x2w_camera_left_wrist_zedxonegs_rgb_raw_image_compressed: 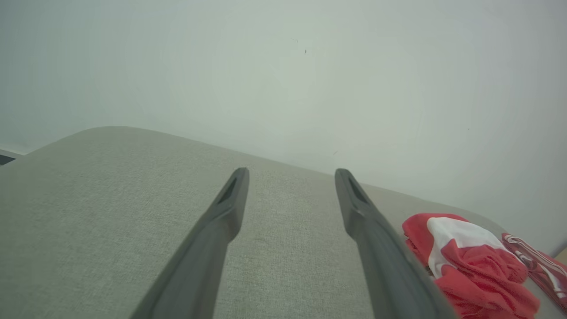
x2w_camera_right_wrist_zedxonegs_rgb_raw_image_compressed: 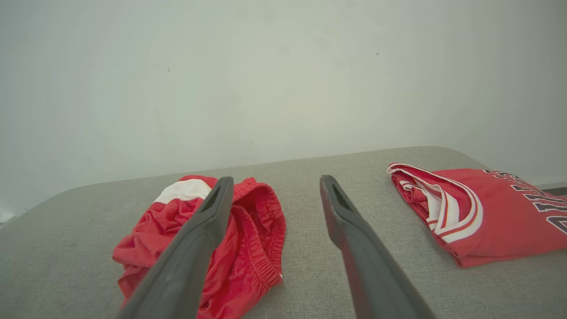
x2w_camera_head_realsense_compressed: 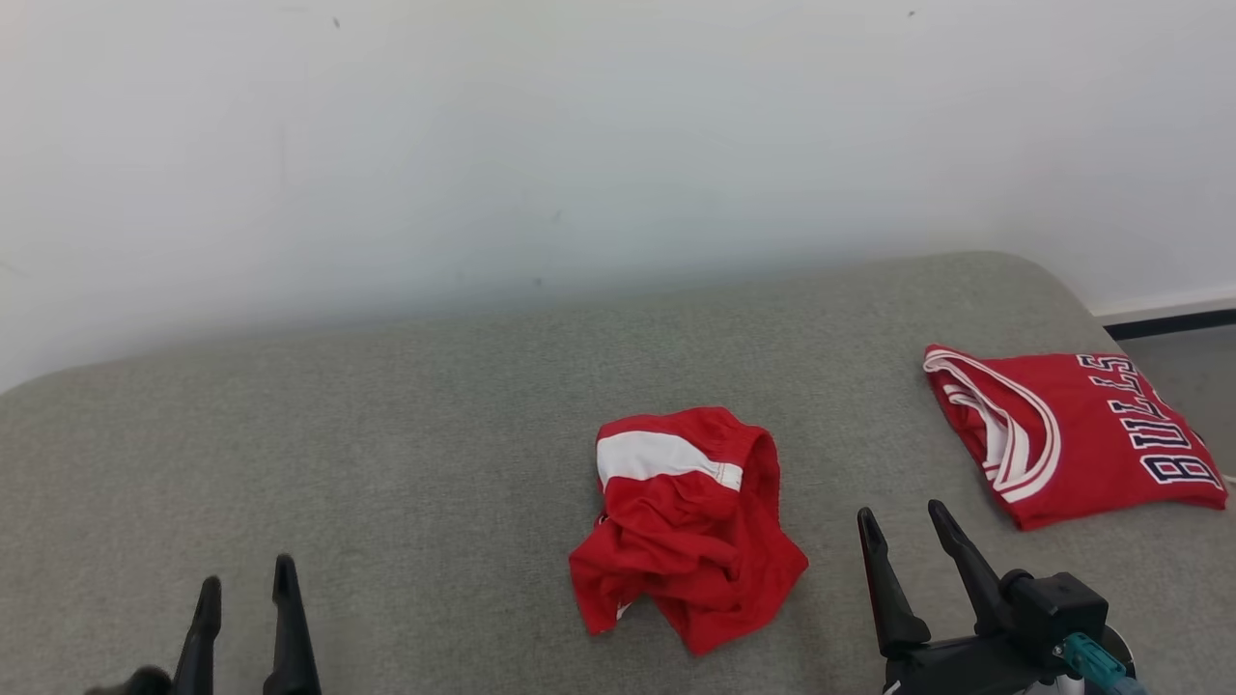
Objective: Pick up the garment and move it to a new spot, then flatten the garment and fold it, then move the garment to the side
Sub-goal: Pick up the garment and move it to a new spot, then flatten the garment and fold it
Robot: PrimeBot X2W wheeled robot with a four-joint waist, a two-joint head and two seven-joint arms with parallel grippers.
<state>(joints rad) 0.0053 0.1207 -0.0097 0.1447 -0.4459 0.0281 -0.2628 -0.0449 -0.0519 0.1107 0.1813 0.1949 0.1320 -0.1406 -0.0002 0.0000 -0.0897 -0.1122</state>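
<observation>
A crumpled red garment (x2w_camera_head_realsense_compressed: pixel 684 526) with a white band lies in a heap at the middle of the grey padded surface (x2w_camera_head_realsense_compressed: pixel 406 425); it also shows as the garment (x2w_camera_right_wrist_zedxonegs_rgb_raw_image_compressed: pixel 241 241) in the right wrist view and the garment (x2w_camera_left_wrist_zedxonegs_rgb_raw_image_compressed: pixel 469 261) at the right of the left wrist view. My right gripper (x2w_camera_head_realsense_compressed: pixel 906 519) stands open just right of the heap, not touching it. My left gripper (x2w_camera_head_realsense_compressed: pixel 246 579) is open at the lower left, well away from the cloth. In the wrist views, the left gripper (x2w_camera_left_wrist_zedxonegs_rgb_raw_image_compressed: pixel 291 175) and the right gripper (x2w_camera_right_wrist_zedxonegs_rgb_raw_image_compressed: pixel 274 182) hold nothing between their fingers.
A folded red jersey (x2w_camera_head_realsense_compressed: pixel 1072 434) with dark "BULLS" lettering and white trim lies at the right edge of the surface; the same jersey (x2w_camera_right_wrist_zedxonegs_rgb_raw_image_compressed: pixel 483 212) is in the right wrist view. A pale wall (x2w_camera_head_realsense_compressed: pixel 579 145) rises behind. Floor (x2w_camera_head_realsense_compressed: pixel 1188 372) shows at the far right.
</observation>
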